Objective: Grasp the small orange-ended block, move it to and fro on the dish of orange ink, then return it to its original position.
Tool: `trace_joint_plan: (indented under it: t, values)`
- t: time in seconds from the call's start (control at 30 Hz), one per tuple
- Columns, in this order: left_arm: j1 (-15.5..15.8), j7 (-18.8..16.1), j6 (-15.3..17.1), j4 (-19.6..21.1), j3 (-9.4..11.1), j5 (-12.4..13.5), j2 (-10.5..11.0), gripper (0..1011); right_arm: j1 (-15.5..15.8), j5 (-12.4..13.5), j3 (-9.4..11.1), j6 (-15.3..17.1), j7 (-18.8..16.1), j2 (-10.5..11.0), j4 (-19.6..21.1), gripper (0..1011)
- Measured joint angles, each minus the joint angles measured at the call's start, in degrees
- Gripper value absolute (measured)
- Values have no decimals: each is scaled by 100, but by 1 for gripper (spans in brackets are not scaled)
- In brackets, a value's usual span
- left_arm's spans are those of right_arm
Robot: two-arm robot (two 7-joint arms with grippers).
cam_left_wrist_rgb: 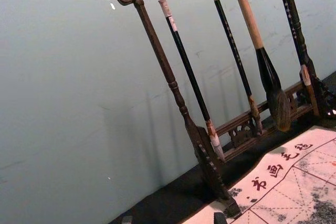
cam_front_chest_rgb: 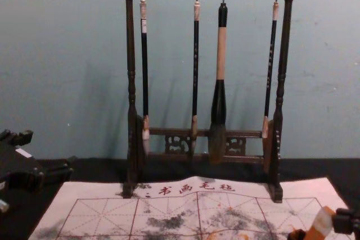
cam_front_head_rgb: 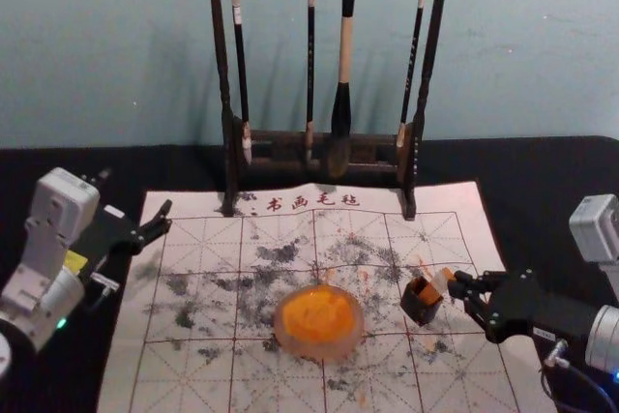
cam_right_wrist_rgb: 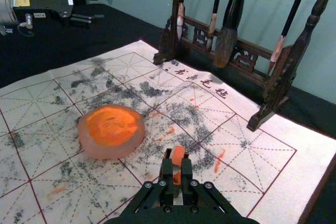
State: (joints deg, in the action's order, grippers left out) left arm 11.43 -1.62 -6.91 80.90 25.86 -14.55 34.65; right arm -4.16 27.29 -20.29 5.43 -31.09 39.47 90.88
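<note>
The pale mat is seen to be soft and cloth-like, its far edge rippled, and it is printed with red grid squares and smudged with grey and orange. On its nearer part is set a rounded, thick-rimmed dish of translucent, glassy look, in which a rough-edged orange ink patch is spread. To the dish's right, a little farther back, is placed a small, dark, boxy holder.

The small block, straight-sided, pale along its body and orange at its end, is held right beside the holder, at its upper right. Its long axis is tilted in the chest view, the orange end being pointed down and to the left, toward the holder; whether that end is inside cannot be told. The block is clamped between the 2 fingers of the right end effector, which is reached in from the right.

Farther back, at the mat's left edge, the left end effector is parked, its 2 fingers held apart.

At the mat's far edge, with its front feet on the mat, is stood a carved, dark wooden rack, from which 4 brushes are hung, tips down. Beyond it is seen a smooth blue-green wall.
</note>
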Motion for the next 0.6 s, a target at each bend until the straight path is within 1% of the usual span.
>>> trace_joint_plan:
  t: [0.27,0.6]
  values:
    - [0,0,0,0,0,0,0,1001,-39,-1,-41,2,-40,-51,-121,62]
    - [0,0,0,0,0,0,0,1001,-60,21,-54,34,-27,-85,-170,62]
